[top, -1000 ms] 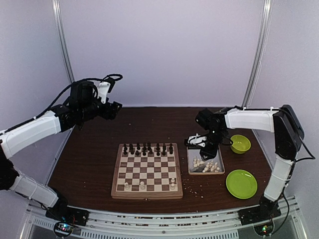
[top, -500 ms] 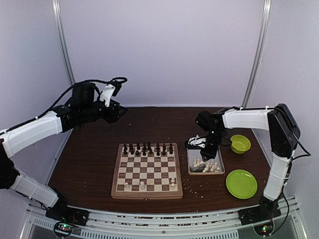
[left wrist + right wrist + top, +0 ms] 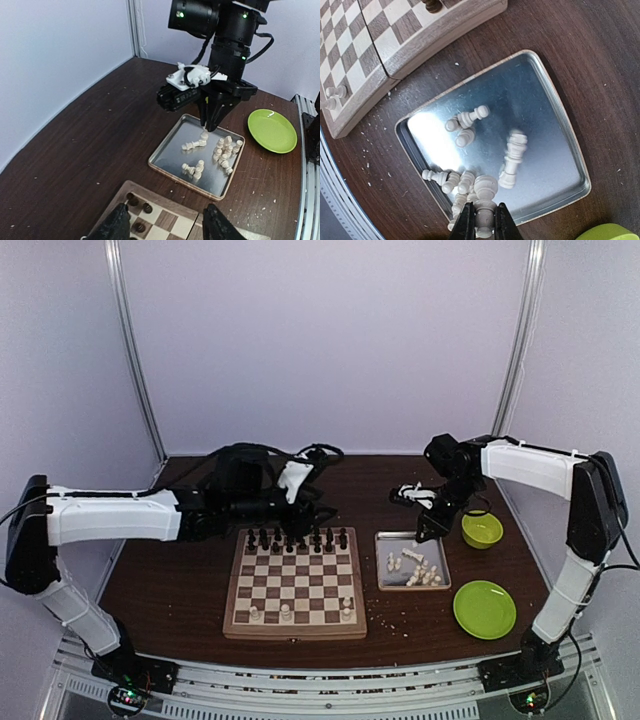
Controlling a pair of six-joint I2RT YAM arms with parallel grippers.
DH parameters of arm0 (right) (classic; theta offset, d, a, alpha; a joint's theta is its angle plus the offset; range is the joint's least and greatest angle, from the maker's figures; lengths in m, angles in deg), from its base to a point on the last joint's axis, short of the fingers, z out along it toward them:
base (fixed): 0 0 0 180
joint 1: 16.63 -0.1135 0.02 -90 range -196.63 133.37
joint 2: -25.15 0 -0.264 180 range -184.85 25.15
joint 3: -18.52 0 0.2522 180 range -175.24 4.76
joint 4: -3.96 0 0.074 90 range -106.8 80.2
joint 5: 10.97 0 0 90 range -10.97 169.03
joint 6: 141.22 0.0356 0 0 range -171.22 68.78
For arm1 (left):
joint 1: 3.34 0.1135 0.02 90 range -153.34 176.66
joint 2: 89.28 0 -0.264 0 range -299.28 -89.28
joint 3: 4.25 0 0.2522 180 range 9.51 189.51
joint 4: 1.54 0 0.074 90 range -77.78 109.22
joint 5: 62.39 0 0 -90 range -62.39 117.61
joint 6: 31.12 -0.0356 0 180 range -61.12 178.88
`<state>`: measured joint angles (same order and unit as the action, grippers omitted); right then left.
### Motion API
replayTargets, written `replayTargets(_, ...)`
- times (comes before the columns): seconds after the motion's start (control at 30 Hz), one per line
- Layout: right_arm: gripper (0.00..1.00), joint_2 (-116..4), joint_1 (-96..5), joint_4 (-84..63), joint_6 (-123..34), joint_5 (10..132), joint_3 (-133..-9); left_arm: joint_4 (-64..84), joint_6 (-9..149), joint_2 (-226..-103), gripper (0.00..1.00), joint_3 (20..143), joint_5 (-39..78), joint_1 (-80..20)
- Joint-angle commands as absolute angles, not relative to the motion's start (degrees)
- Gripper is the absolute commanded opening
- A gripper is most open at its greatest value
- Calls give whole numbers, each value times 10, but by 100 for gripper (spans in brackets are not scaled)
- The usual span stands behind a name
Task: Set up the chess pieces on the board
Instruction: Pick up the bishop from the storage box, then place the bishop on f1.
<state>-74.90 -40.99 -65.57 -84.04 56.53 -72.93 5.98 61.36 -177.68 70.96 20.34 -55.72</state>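
The right tool (image 3: 483, 209) is pinched tight on one cream chess piece (image 3: 485, 189) over the metal tray (image 3: 555, 115) — more cream pieces (image 3: 514, 155) lie scattered in that tray, just beside the board (image 3: 232, 585). The left tool (image 3: 165, 227) hangs over the board's far edge, fingers apart — nothing between them.

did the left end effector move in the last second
Yes. The left end effector swung right. It was well to the left of and beyond the square wooden chessboard, and it now hangs over the board's far edge.
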Motion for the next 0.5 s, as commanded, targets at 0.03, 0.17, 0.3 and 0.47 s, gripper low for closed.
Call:
replayTargets(0.03,0,-735,-409,-672,-832,515,-743,-114,713,-1885,51,733,227,-614)
replayTargets(0.17,0,-723,-409,-671,-826,503,-746,-170,725,-1952,51,767,231,-642)
replayTargets(0.3,0,-699,-408,-672,-830,466,-744,-261,744,-1978,51,750,224,-646)
replayTargets(0.47,0,-672,-411,-675,-837,409,-743,-305,746,-1972,50,733,193,-645)
